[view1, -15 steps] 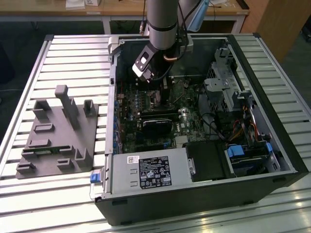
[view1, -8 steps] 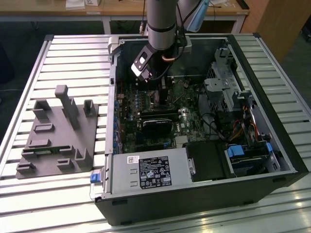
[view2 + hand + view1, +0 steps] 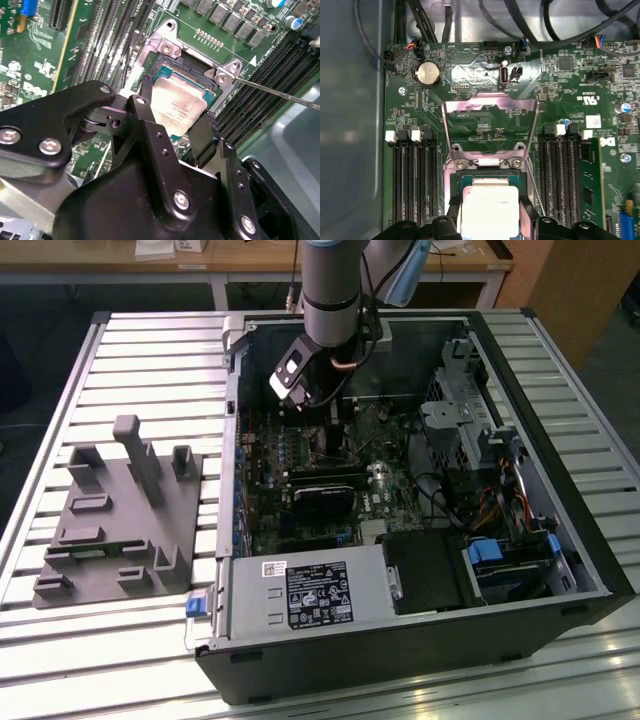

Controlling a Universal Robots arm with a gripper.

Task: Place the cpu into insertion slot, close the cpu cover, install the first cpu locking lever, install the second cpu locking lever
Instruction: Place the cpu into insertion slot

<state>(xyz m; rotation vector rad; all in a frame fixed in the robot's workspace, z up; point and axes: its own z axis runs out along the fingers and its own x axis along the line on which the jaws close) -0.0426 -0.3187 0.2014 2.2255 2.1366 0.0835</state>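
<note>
Gripper (image 3: 172,114): two fingers (image 3: 202,132) are clasping one cpu (image 3: 177,102) | cpu is sitting over one slot (image 3: 452,182), inside its rim | one cover (image 3: 490,104) is standing open at slot's edge.

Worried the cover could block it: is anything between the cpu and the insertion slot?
Nothing visible does. The gripper holds the cpu right over the insertion slot. The cpu cover stands swung open beyond the slot, and the thin locking lever lies off to one side. Whether the cpu is already seated cannot be told.
</note>
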